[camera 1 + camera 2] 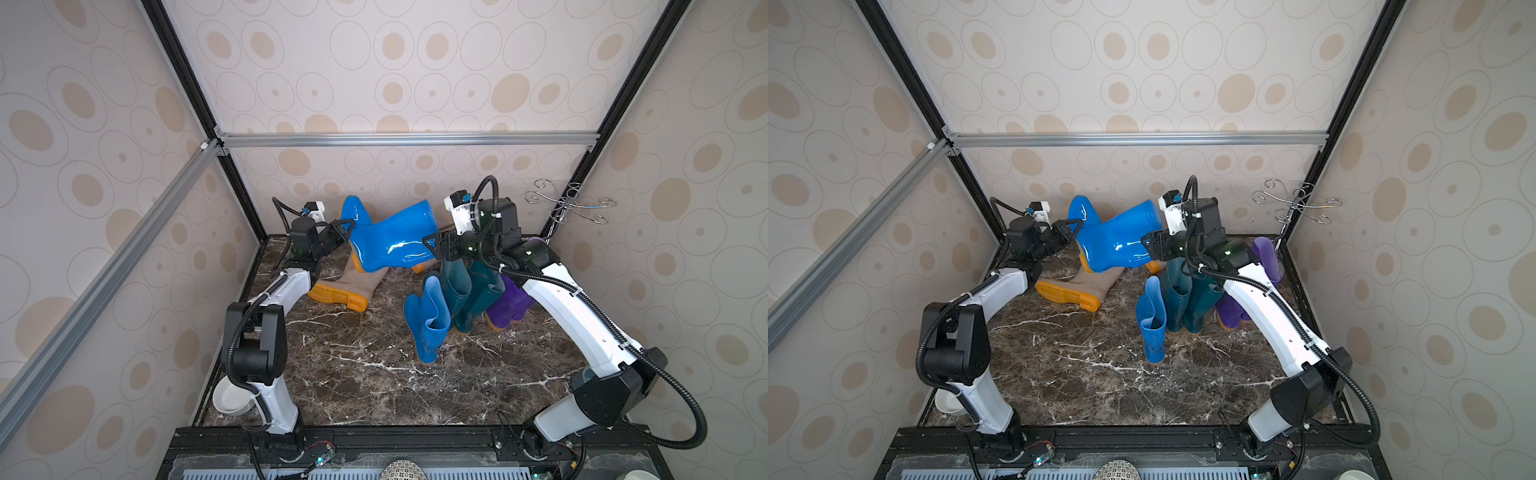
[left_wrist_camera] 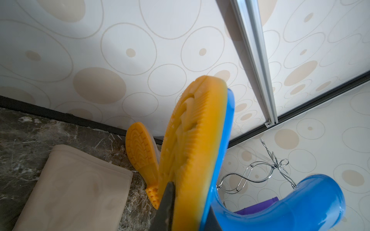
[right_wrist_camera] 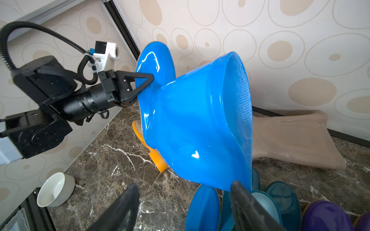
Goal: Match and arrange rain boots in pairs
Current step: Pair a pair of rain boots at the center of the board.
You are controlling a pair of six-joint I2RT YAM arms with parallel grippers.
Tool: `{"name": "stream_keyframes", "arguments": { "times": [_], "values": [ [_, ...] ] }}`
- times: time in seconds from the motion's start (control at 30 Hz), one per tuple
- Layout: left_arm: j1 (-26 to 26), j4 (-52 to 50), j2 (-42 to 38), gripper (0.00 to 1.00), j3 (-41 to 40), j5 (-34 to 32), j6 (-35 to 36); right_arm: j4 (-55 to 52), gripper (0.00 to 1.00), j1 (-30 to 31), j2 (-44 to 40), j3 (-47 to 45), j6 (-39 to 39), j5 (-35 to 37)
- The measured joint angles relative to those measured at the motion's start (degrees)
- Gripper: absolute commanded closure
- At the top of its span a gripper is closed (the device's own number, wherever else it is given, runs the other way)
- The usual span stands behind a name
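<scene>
A bright blue rain boot (image 1: 390, 241) (image 1: 1121, 241) (image 3: 190, 130) hangs tilted above the table's back. My left gripper (image 1: 347, 230) (image 1: 1077, 226) (image 2: 190, 210) is shut on its foot, across the orange sole (image 2: 194, 140). My right gripper (image 1: 428, 245) (image 1: 1144, 243) (image 3: 184, 186) is open at the shaft's rim, one fingertip (image 3: 240, 192) beside it. The other blue boot (image 1: 428, 328) (image 1: 1152, 328) stands next to two dark teal boots (image 1: 457, 286) (image 1: 1202, 303) and purple boots (image 1: 509, 307) (image 1: 1231, 311). Beige boots (image 1: 357, 282) (image 2: 76, 190) (image 3: 296, 140) lie at the back.
A white bowl (image 1: 230, 397) (image 1: 946, 401) (image 3: 53, 190) sits at the front left by the left arm's base. A chrome wire rack (image 1: 569, 203) (image 1: 1296, 203) stands in the back right corner. Patterned walls close in three sides of the marble table (image 1: 374, 382).
</scene>
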Motion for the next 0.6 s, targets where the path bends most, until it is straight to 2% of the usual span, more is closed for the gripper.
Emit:
{"name": "stream_keyframes", "arguments": {
  "times": [0.37, 0.6],
  "values": [
    [1.62, -1.49, -5.44, 1.00, -1.01, -0.94, 1.07, 1.51, 0.26, -0.81, 4.44, 2.67, 2.32, 2.51],
    [2.03, -1.66, -6.34, 1.00, -0.87, -0.42, 1.05, 2.51, 0.29, -2.01, 5.84, 5.66, 2.43, -3.04]
  ]
}}
